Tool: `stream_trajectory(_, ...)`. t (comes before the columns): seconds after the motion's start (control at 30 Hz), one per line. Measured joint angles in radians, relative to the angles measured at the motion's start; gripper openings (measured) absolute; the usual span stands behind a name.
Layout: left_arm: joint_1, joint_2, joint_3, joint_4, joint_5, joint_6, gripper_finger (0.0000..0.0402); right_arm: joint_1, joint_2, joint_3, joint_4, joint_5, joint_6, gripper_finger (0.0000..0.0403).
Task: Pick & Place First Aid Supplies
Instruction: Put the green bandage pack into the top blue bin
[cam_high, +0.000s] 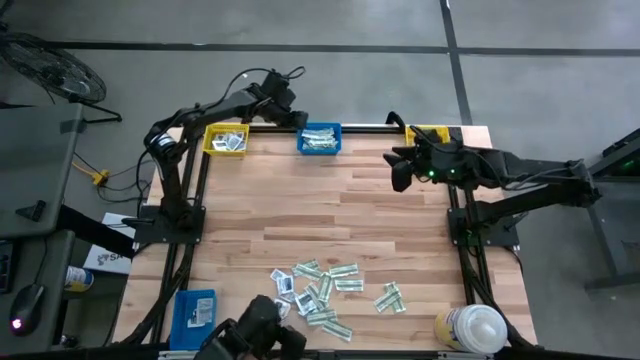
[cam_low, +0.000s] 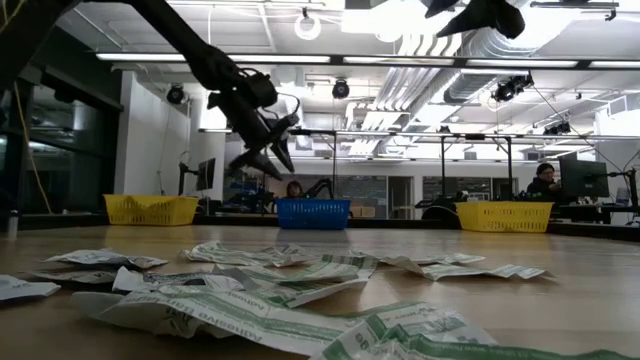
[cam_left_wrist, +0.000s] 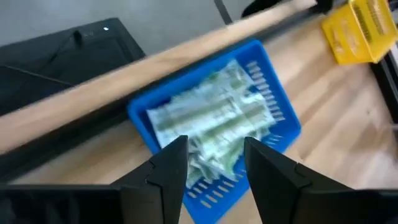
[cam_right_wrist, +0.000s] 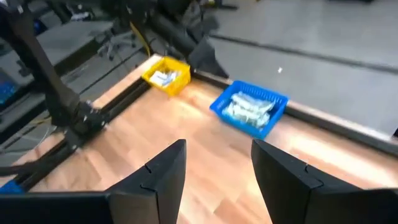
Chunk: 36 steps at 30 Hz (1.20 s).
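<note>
Paper-thin first aid packets, white squares and pale green-and-white strips, lie heaped near the wooden worktop's front edge; more fill the blue slotted plastic bin. They look light, limp and slippery, likely best pinched at a raised edge or loose corner. Above that bin the left hand hangs with fingers parted, empty. The right hand moves, released, over the far right. Bare wood between leaves ample room.
</note>
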Motion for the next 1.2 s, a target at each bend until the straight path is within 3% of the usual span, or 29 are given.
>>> stream_trajectory(0.13, -0.041, -0.039, -0.001, -0.055, -0.001, 0.037, 0.0156, 0.001, 0.000, -0.047, -0.008, -0.081, 0.052, 0.0177)
stream_trajectory(0.37, -0.176, -0.129, -0.001, -0.186, -0.041, 0.126, 0.0156, 0.031, 0.001, -0.214, 0.008, -0.324, 0.241, 0.0177)
stream_trajectory(0.63, -0.381, -0.231, -0.005, -0.287, -0.143, 0.139, 0.0156, 0.169, 0.001, -0.456, 0.238, -0.476, 0.497, 0.0177)
stream_trajectory(0.87, -0.573, -0.271, -0.006, -0.305, -0.255, 0.104, 0.0156, 0.328, 0.001, -0.576, 0.360, -0.446, 0.693, 0.0177)
stream_trajectory(1.2, -0.816, -0.272, -0.006, -0.304, -0.426, -0.022, 0.0156, 0.532, 0.020, -0.590, 0.396, -0.401, 0.834, 0.0177)
